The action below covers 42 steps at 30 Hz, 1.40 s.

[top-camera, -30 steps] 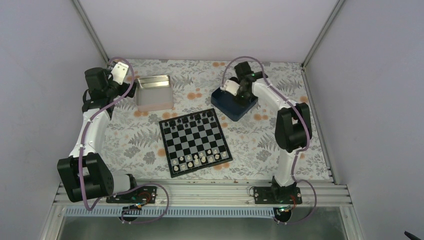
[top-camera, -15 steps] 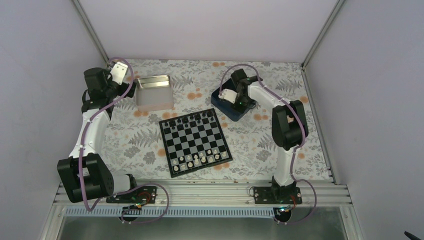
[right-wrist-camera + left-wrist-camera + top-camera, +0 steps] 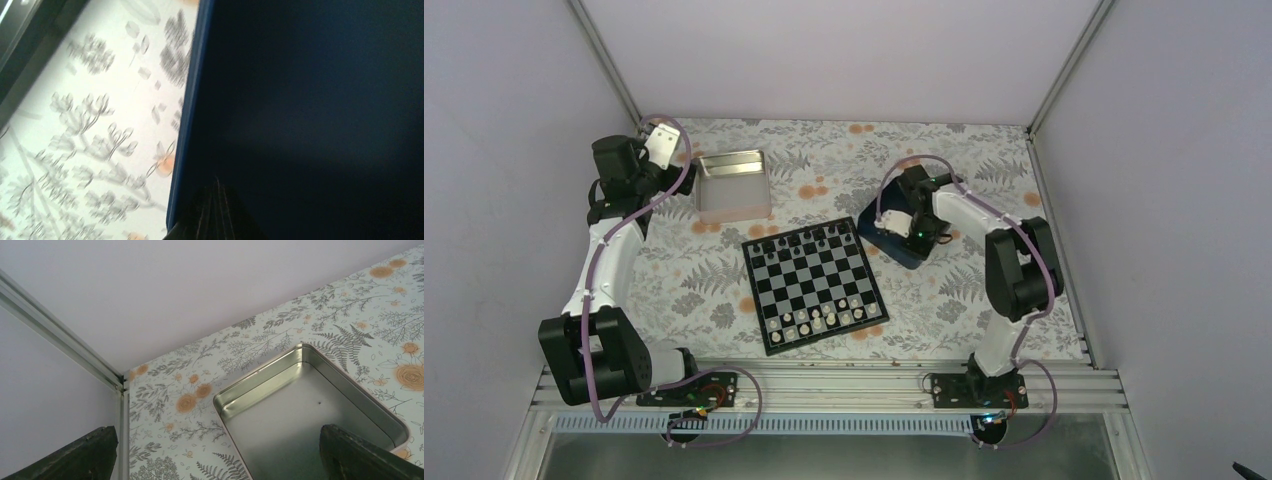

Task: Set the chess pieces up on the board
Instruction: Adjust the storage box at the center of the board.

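The board [image 3: 816, 280] lies in the middle of the worktop [image 3: 944, 290]. By its far right corner the right end effector [image 3: 216, 195] sits low in the dark blue tray [image 3: 310, 100], fingers together — blur hides whether a piece is pinched. The left end effector [image 3: 216, 440], fingers apart, hovers beside the silver tin [image 3: 300, 405]. White chess pieces [image 3: 819, 320] line the board's near edge; the right end effector is shifting the tray towards the worktop's near side.

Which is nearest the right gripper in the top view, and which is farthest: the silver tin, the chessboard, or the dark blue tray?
1. dark blue tray: right of centre, directly beneath the right gripper.
2. board: centre of the table, left of the gripper and nearer the arm bases.
3. silver tin: far left, beyond the board.
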Each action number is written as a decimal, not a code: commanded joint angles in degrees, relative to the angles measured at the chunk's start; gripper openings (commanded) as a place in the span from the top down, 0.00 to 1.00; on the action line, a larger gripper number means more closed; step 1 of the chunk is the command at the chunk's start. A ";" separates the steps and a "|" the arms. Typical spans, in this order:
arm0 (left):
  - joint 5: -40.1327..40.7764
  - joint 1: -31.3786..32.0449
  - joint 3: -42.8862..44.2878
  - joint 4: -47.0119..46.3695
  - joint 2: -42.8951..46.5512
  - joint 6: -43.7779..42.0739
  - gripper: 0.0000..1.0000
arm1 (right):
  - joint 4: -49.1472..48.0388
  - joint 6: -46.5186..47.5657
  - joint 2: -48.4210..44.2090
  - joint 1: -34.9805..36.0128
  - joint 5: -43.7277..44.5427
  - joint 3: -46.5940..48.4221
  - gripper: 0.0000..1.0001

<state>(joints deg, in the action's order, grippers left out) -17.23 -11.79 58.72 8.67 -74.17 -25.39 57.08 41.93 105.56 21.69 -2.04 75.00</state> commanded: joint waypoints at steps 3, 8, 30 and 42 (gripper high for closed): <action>-1.37 -0.25 0.22 -0.94 0.05 0.51 0.00 | 4.91 0.65 -8.13 -5.36 2.81 -6.14 0.95; -1.91 -0.25 0.61 -0.84 -0.58 0.69 0.00 | 5.44 3.32 -13.56 -11.85 5.95 -10.49 0.95; -1.58 -0.25 0.03 -0.92 0.46 0.61 0.00 | 0.62 7.24 -5.47 -25.37 2.29 1.31 0.71; -1.10 -0.25 -0.19 -1.28 0.51 0.54 0.00 | -2.85 6.36 4.70 -24.52 -3.17 8.39 0.63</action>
<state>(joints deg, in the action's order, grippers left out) -18.06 -11.79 58.72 8.67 -74.70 -24.99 55.70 48.97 108.16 -3.40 -1.67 80.51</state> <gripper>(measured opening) 0.999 0.339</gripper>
